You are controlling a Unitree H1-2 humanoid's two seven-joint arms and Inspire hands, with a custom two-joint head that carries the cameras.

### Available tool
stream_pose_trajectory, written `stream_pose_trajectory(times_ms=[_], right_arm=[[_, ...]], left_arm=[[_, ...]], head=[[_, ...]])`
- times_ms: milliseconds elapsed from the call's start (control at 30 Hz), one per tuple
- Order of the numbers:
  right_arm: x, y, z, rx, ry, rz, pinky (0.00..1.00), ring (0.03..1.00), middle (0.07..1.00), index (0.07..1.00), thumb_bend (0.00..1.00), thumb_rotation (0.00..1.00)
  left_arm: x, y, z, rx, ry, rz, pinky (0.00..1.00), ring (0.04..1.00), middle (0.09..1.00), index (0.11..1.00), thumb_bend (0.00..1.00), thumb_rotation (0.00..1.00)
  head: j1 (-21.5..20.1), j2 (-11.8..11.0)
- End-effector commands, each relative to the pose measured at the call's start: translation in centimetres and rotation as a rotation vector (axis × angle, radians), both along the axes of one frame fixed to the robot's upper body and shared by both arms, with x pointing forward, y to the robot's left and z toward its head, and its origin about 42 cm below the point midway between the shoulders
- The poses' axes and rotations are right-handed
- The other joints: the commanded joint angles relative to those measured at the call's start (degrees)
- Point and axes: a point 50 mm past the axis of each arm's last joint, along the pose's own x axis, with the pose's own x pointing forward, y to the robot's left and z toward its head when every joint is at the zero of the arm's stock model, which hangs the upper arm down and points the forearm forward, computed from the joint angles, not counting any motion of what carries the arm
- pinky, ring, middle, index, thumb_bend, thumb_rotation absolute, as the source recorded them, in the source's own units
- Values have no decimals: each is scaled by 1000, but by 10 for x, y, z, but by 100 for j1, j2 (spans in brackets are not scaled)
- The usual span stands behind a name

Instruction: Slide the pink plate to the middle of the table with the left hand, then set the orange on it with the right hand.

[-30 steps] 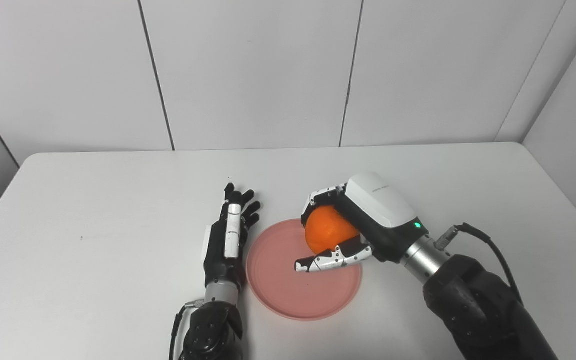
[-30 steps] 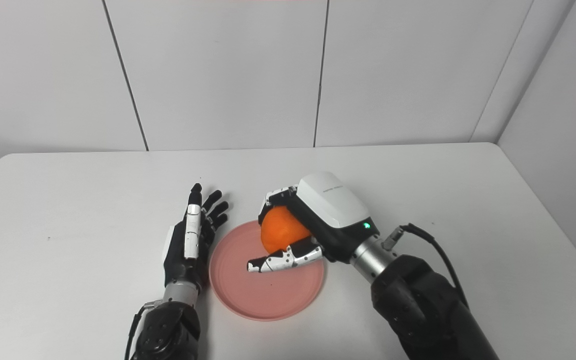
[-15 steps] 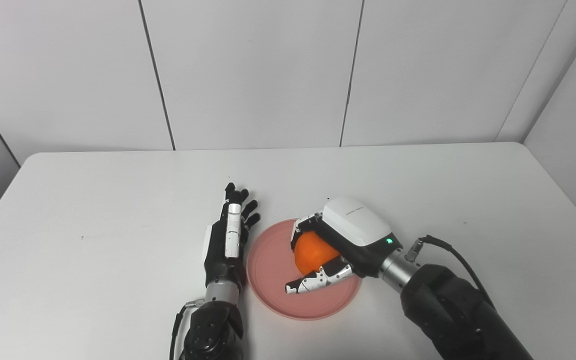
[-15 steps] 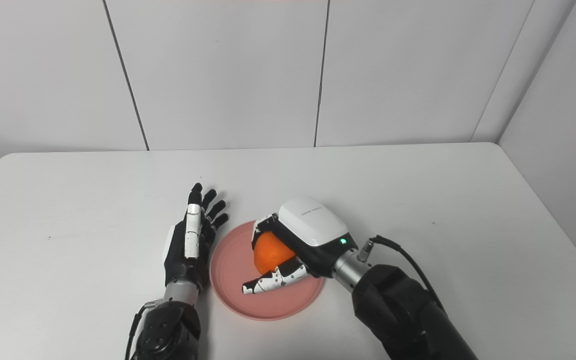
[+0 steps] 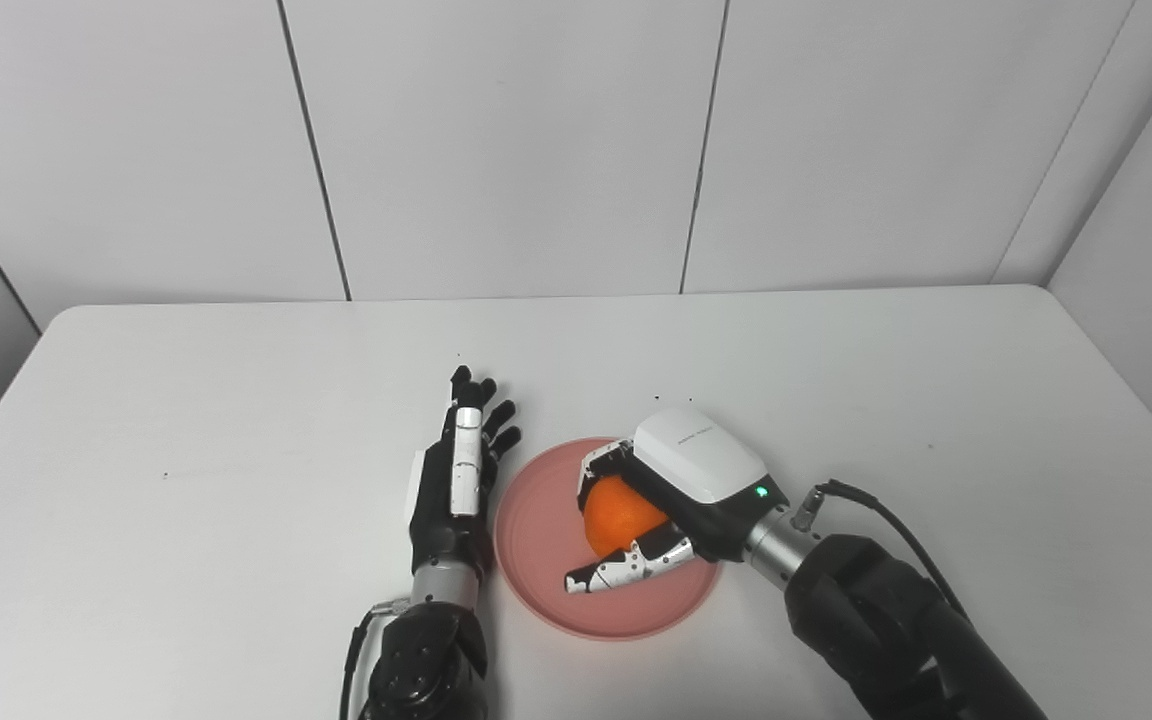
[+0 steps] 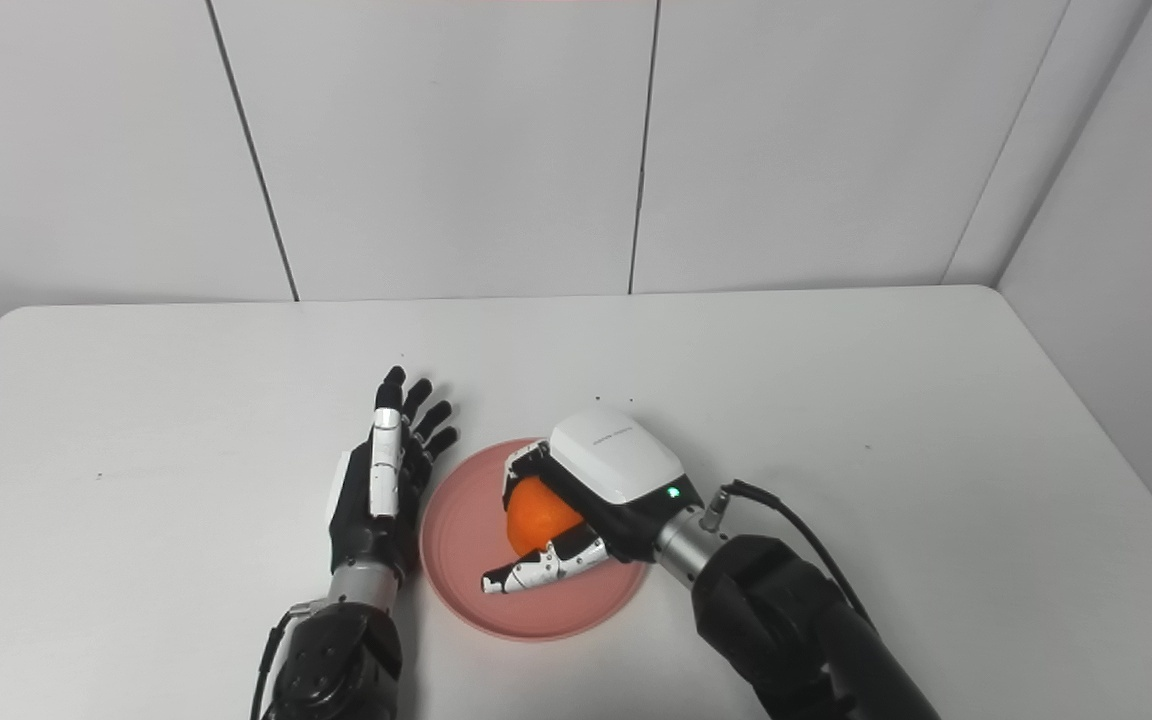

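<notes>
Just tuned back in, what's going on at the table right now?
The right hand is closed around the orange and holds it low over the pink plate, which lies near the middle of the white table. Whether the orange touches the plate can't be told. The left hand rests open on the table just left of the plate's rim, holding nothing.

You had both head cameras looking down and forward over the white rounded-corner desk (image 5: pixel 236 400) toward the pale panelled wall (image 5: pixel 506 140), at close working range. They sat side by side, so the right eye view showed the same scene shifted a little leftward. Both took in most of the desk top, with both arms entering from the bottom edge.
</notes>
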Motion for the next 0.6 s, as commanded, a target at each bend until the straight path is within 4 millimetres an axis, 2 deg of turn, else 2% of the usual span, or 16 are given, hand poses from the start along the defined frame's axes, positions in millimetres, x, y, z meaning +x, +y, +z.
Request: stream_pose_trajectory(times_ms=[0, 200, 400, 433, 533, 567], right_arm=[[6, 7, 25, 24, -108, 51, 203, 264, 345, 431, 518, 609], [6, 7, 24, 31, -113, 53, 207, 260, 338, 408, 517, 608], [7, 7, 24, 15, -107, 49, 211, 270, 350, 429, 505, 585], [7, 7, 23, 10, -105, 45, 216, 278, 359, 438, 510, 574], [7, 6, 22, 4, -110, 38, 226, 284, 364, 425, 582, 457], [7, 6, 21, 5, -113, 38, 228, 284, 364, 423, 589, 451]], left_arm=[[-29, -45, -26, -111, 193, -10, 883, 910, 974, 1000, 730, 936], [-29, -45, -27, -118, 200, -12, 891, 920, 985, 1000, 750, 928], [-29, -46, -26, -119, 205, -10, 877, 921, 993, 1000, 754, 922], [-28, -46, -26, -120, 205, -10, 877, 924, 998, 1000, 749, 920], [-28, -46, -26, -125, 205, -11, 892, 944, 993, 1000, 739, 917], [-28, -46, -26, -126, 206, -12, 889, 946, 994, 999, 739, 916]], head=[[-7, 4], [7, 10], [-5, 20], [-4, 22], [0, 25], [-1, 25]])
